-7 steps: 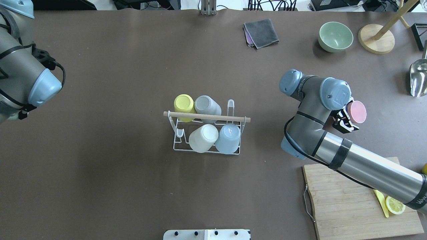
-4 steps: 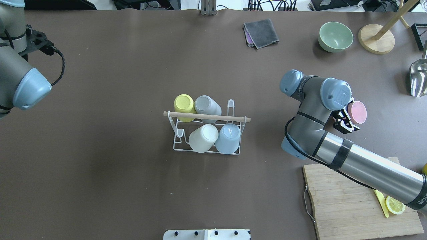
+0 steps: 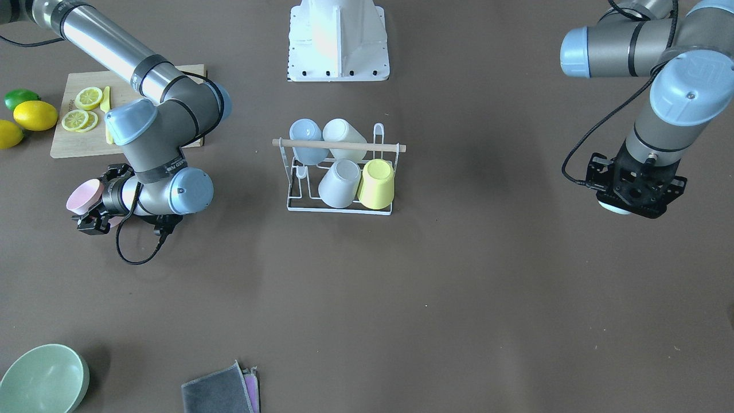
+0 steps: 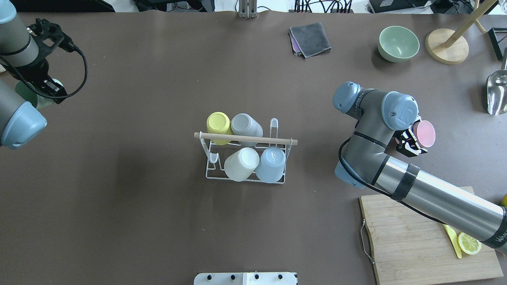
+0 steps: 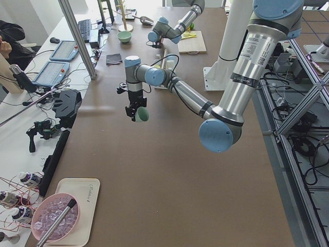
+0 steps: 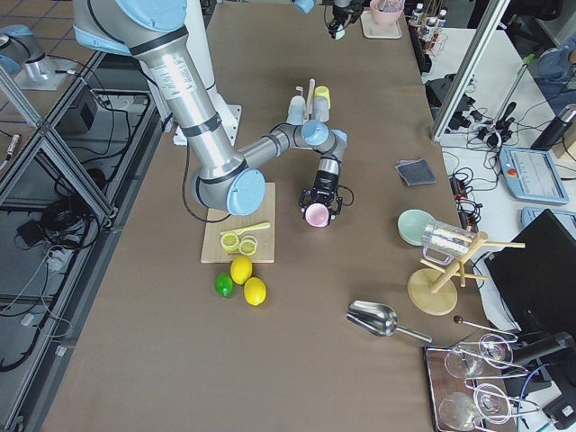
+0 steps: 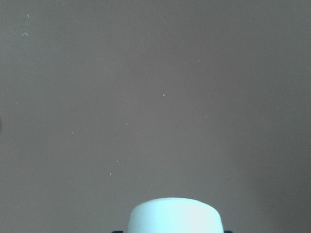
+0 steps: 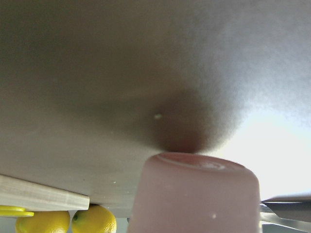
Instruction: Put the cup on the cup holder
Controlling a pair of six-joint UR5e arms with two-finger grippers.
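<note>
Front-facing view: the white wire cup holder [image 3: 344, 147] stands at the middle of the table, with four upturned cups [image 3: 338, 183] seated on it. The right gripper [image 3: 97, 202] is closing around a pink cup [image 3: 80, 196] standing near the table's right end beside a cutting board [image 3: 63, 146]. The left gripper [image 3: 631, 192] pinches a pale green cup [image 3: 612, 207] near the left end. Overhead view: two bare prongs [image 4: 273, 126] remain, at the holder's far right and near left corners, close to its wooden rod [image 4: 245, 139] and to the seated cups. Side views: the held green cup appears lifted off the table and the pink cup stands on it, both well apart from the holder. Wrist views: each shows a cup base and bare table, the right one also the cutting board's edge and lemons. Likely risks are a cup clipping the rod or a neighbouring cup, the pink cup slipping while it is turned, or the two arms meeting at the middle.
</note>
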